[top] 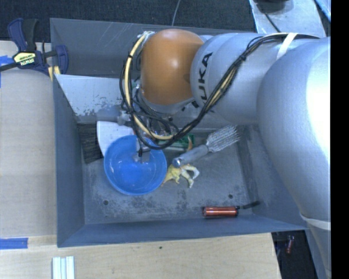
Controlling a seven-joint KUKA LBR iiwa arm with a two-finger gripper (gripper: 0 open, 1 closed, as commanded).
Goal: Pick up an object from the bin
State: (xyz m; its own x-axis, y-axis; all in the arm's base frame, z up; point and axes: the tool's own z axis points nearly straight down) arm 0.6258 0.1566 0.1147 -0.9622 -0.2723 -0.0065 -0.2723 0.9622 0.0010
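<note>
Blue bowl, left of centre, isn't lifted yet; gripper sits right over it, can't tell if it's open or closed.

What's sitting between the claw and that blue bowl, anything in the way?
Nothing visible. The claw is right over the inside of the blue bowl, left of the middle of the bin. The nearest things, a small yellow thing and a grey hairbrush, lie off the bowl's right side, not over it.
</note>
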